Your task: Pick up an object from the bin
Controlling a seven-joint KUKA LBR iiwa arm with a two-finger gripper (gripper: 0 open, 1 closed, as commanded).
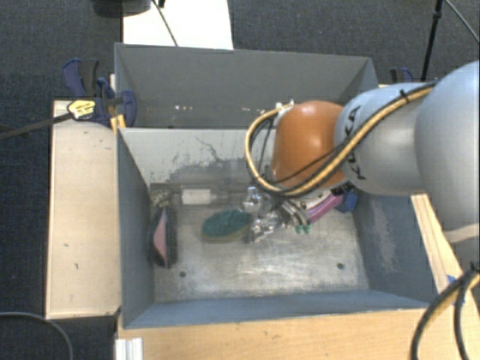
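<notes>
A dark teal, flattened oval thing [225,224] with a dull, slightly rough-looking face is seen lying flat on the bin [300,270] floor, a little toward 9 o'clock from the floor's middle. The gripper [261,226] is lowered close to the floor just beside it, at the thing's 3 o'clock edge; whether it is touched cannot be told, and how far the gripper is opened, or whether anything is held, cannot be made out beneath the wrist. Above the gripper the orange cover [304,145] of the arm [420,145] is seen, with yellow-and-black cables [257,156] looped round it. A black thing with a pink face [160,236] is propped against the wall at 9 o'clock, well apart from the gripper. A small white piece [196,196] lies toward 11 o'clock, near the back wall. A purple thing [323,206] and a blue one [346,201] are partly hidden under the arm at 3 o'clock of the gripper. The floor is bare grey metal, scratched and scuffed pale, with steep grey walls all round. The bin is bordered on three sides by pale wooden boards, with dark carpet [45,43] beyond
</notes>
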